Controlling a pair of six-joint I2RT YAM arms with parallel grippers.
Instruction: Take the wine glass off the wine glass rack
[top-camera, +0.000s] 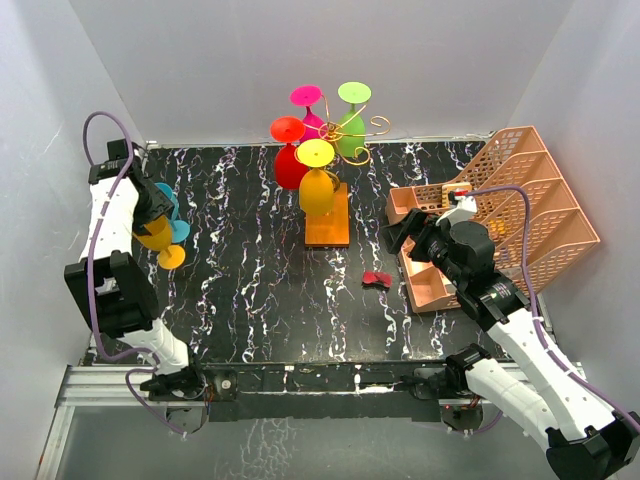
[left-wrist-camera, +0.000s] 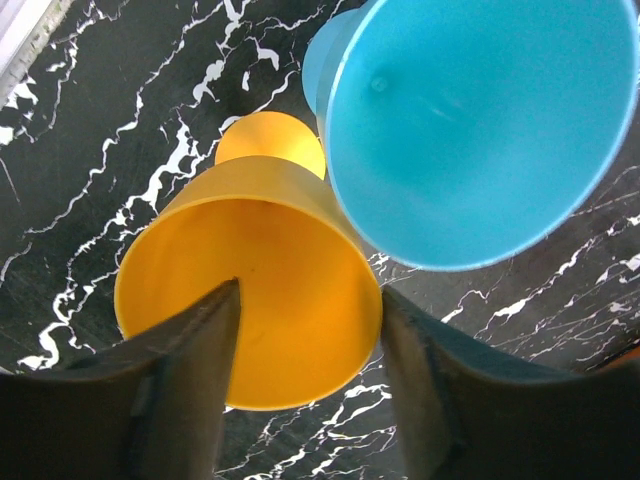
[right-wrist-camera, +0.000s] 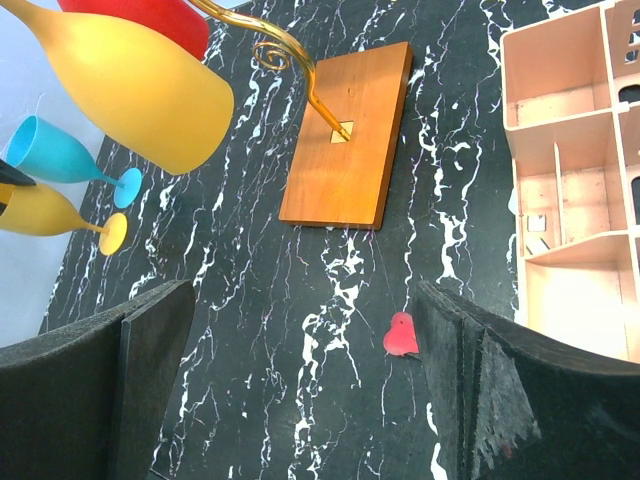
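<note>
The wine glass rack (top-camera: 356, 136) is a gold wire stand on an orange-brown wooden base (top-camera: 327, 220) at the back centre; the base also shows in the right wrist view (right-wrist-camera: 348, 135). Yellow (top-camera: 317, 187), red (top-camera: 289, 160), pink (top-camera: 311, 107) and green (top-camera: 350, 126) wine glasses hang on it. My left gripper (top-camera: 152, 220) is at the far left, its fingers (left-wrist-camera: 200, 360) on either side of the rim wall of an orange wine glass (left-wrist-camera: 260, 280) standing on the table. A blue wine glass (left-wrist-camera: 470, 130) stands right beside it. My right gripper (right-wrist-camera: 305, 300) is open and empty, right of the rack.
A peach lattice desk organiser (top-camera: 520, 200) stands at the right, close to my right arm. A small red heart-shaped piece (top-camera: 377, 279) lies on the black marbled table (top-camera: 260, 290) in front of the rack base. White walls close in the left, back and right sides.
</note>
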